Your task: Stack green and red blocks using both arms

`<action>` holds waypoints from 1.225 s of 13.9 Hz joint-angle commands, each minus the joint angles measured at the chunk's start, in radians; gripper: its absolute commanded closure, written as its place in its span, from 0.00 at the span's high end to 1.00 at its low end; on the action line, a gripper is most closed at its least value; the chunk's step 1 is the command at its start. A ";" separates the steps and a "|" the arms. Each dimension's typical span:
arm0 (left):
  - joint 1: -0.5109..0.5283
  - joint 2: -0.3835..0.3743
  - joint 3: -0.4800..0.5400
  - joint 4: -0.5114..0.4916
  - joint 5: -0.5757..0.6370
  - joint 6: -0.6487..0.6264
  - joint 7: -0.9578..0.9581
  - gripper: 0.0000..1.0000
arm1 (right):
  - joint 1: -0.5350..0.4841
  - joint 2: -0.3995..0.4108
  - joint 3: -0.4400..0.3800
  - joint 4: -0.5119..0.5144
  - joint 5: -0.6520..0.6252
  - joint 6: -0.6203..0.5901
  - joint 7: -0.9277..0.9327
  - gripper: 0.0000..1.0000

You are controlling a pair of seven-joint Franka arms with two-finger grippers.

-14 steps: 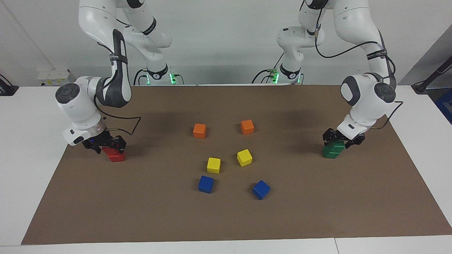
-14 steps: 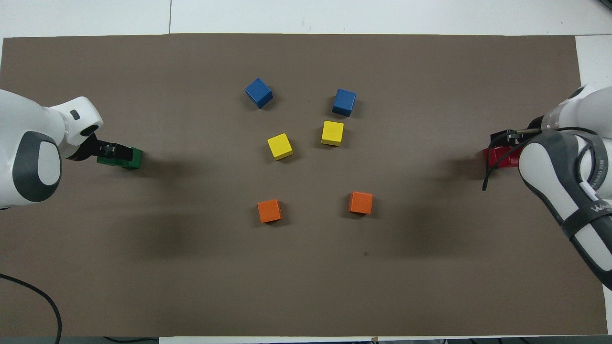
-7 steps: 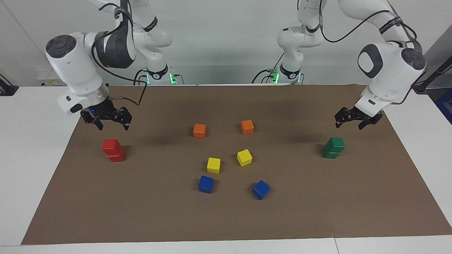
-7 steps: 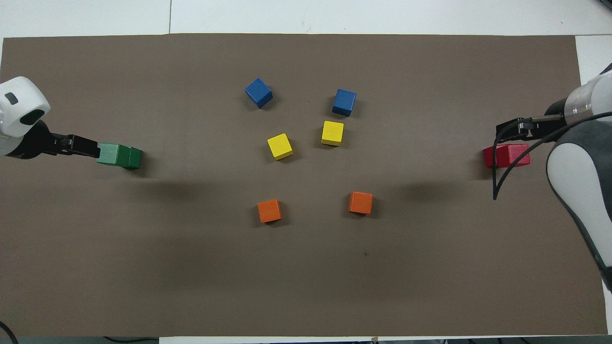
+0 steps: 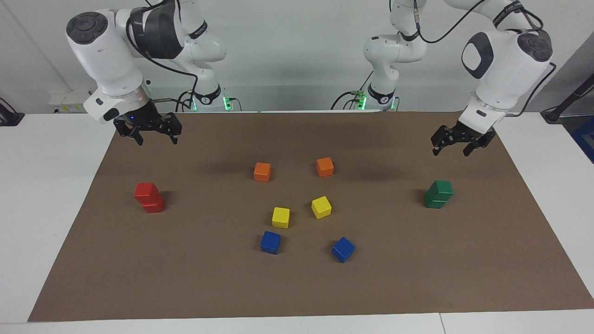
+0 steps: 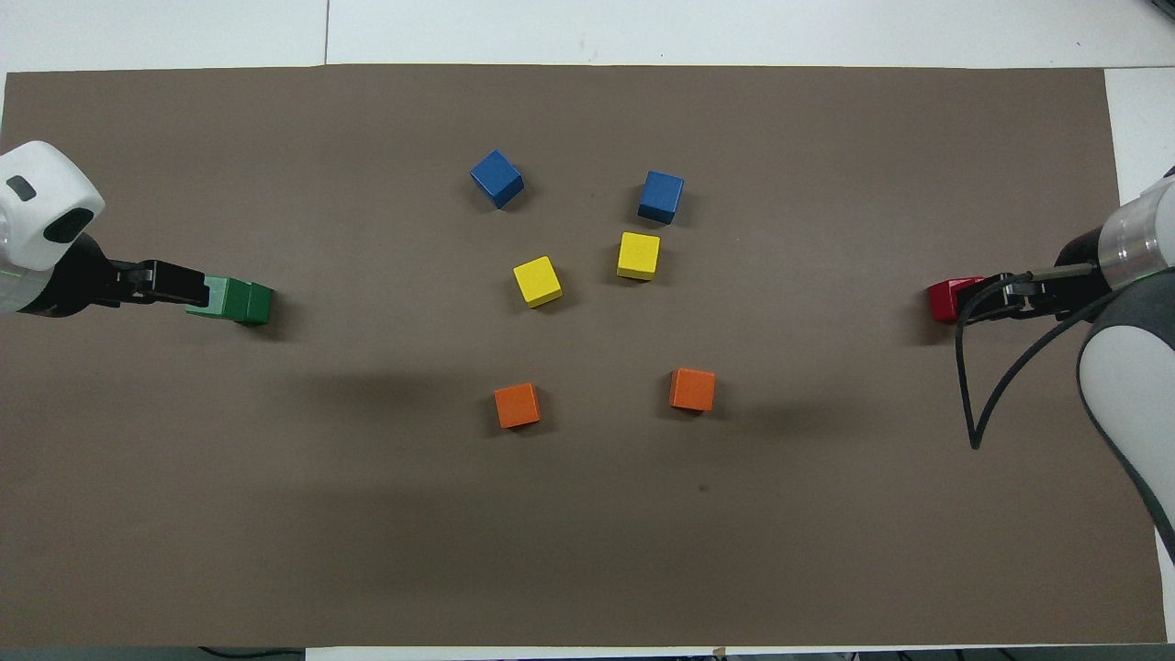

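Two red blocks (image 5: 149, 197) stand stacked at the right arm's end of the brown mat, the top one set slightly askew; the stack also shows in the overhead view (image 6: 945, 298). Two green blocks (image 5: 438, 194) stand stacked at the left arm's end, also seen in the overhead view (image 6: 240, 301). My right gripper (image 5: 157, 138) is open and empty, raised in the air above the mat, apart from the red stack. My left gripper (image 5: 450, 150) is open and empty, raised above the mat, apart from the green stack. In the overhead view each gripper partly covers its stack.
In the middle of the brown mat (image 5: 297, 287) lie two orange cubes (image 5: 262, 171) (image 5: 325, 167), two yellow cubes (image 5: 280, 217) (image 5: 321, 207) and two blue cubes (image 5: 270, 242) (image 5: 343, 249), all single and apart from both stacks.
Both grippers were down around the top blocks of their stacks a second ago. They have let go, opened and risen, drawing back toward the robots. Both stacks stay standing.
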 commanded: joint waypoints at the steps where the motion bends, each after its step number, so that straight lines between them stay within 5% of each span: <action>1: -0.011 -0.049 0.011 -0.029 -0.004 -0.015 -0.021 1.00 | -0.023 -0.009 0.015 0.003 0.011 -0.038 -0.017 1.00; 8: -0.014 -0.041 0.006 -0.035 -0.004 -0.009 -0.108 1.00 | -0.019 0.004 0.005 0.041 -0.001 -0.078 -0.010 1.00; 17: -0.004 -0.031 -0.063 0.115 0.036 -0.144 -0.097 1.00 | -0.012 0.004 -0.002 0.043 -0.004 -0.078 -0.008 1.00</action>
